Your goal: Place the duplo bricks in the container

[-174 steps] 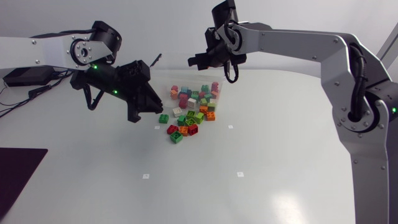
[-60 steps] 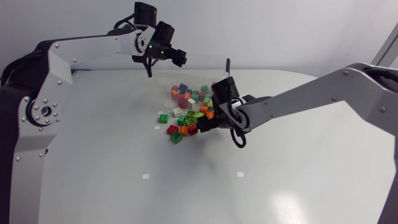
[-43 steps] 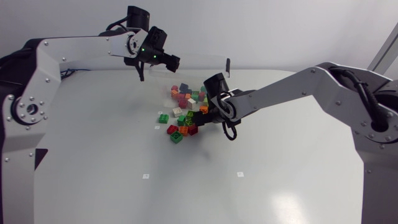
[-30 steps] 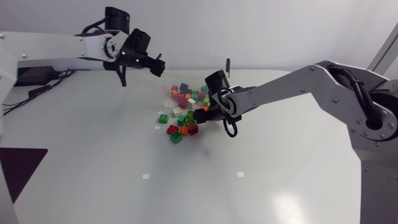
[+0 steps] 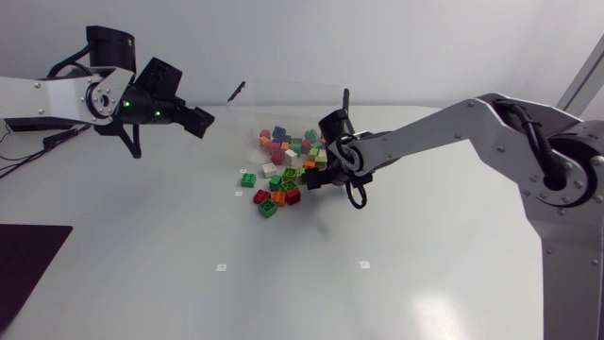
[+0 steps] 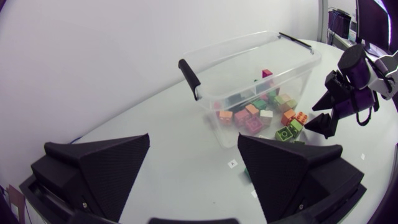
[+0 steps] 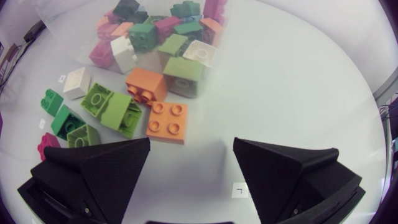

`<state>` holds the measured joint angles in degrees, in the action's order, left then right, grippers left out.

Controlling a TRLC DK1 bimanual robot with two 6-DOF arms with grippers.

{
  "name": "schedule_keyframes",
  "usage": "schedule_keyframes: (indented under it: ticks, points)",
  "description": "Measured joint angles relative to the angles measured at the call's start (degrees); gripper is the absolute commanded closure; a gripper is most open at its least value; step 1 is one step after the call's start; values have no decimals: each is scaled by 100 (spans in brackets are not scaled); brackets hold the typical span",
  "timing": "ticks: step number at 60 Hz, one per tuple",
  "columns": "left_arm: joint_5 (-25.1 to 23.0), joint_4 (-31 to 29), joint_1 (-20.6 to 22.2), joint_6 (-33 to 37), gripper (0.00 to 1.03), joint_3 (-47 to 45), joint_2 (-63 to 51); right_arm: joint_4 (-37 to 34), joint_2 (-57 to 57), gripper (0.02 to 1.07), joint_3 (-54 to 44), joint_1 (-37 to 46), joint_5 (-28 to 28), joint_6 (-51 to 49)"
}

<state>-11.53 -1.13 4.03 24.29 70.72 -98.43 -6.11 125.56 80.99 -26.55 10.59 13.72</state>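
Note:
A clear container (image 5: 247,102) with black handles stands at the table's back middle, and several coloured duplo bricks (image 5: 286,143) lie in it. More bricks (image 5: 276,192) sit loose on the table in front of it. My right gripper (image 5: 316,178) is low at the right edge of that loose pile, open and empty. An orange brick (image 7: 166,121) lies just ahead of the right gripper (image 7: 191,149), with lime green bricks (image 7: 113,107) beside it. My left gripper (image 5: 204,121) hangs open and empty in the air, left of the container (image 6: 249,68).
A dark mat (image 5: 24,260) lies at the table's front left corner. Small white marks (image 5: 221,267) dot the table in front of the bricks. The right arm's (image 5: 444,132) links span the table's right side.
My left arm has pulled back from above the container to the far left, its gripper opening. The right gripper has come down from above the container to the loose bricks.

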Motion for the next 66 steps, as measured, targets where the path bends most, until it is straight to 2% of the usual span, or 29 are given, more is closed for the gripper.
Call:
schedule_keyframes:
  ticks: [17, 33, 35, 43, 48, 52, 63, 66]
  points:
    - [-24, 208, -55, 83, 5, -627, 358, 116, 175, 13, 111, -72, -2, -2]
    - [-44, 330, -57, 136, 5, -850, 422, 116, 343, 13, 358, -83, -2, -22]
    - [-48, 365, -57, 149, 5, -879, 426, 116, 365, 16, 398, -83, -2, -22]
    - [-61, 483, -66, 199, 5, -1025, 428, 140, 424, 36, 479, -83, -2, -24]
    - [-66, 575, -76, 308, 5, -1152, 428, 179, 435, 43, 479, -83, -2, -28]
    - [-87, 647, -87, 437, 5, -1272, 428, 214, 444, 57, 479, -70, -2, -42]
    - [-503, 721, -116, 824, 5, -1482, 363, 422, 498, 62, 468, 37, -4, -44]
    - [-566, 728, -116, 883, 5, -1480, 275, 463, 498, 67, 433, 55, -4, -57]
